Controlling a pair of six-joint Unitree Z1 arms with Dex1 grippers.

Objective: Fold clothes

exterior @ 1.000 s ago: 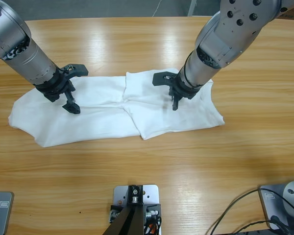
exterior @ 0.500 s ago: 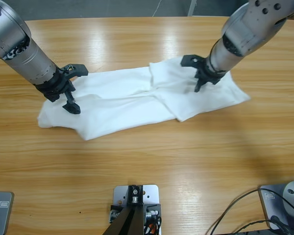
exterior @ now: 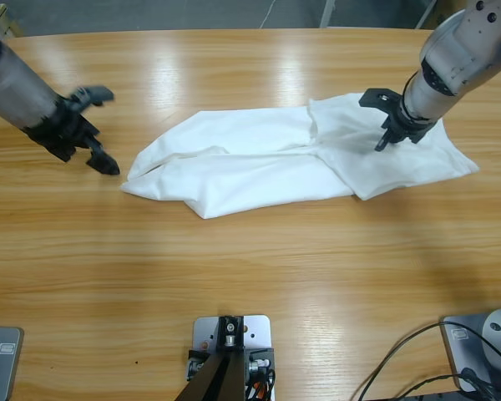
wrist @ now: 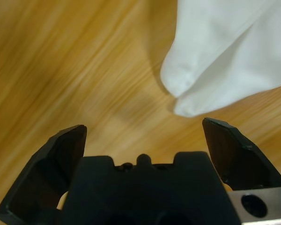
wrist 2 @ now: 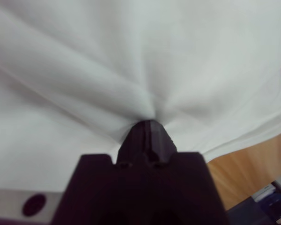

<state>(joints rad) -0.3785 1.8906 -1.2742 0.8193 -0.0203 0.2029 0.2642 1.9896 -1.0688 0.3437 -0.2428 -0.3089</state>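
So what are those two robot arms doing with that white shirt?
They are folding a white T-shirt on the wooden table. The right gripper has pinched the cloth shut and is dragging the shirt sideways across the table. The left gripper is open and off the shirt now, over bare wood just past the shirt's end.

Overhead view of table [exterior: 250, 276]; close wrist views along each hand.

One white T-shirt [exterior: 267, 163] is laid crumpled and partly folded across the upper middle of the high view, stretched from left of centre to the right. Its right portion is bunched into radiating creases; the left end lies flat.
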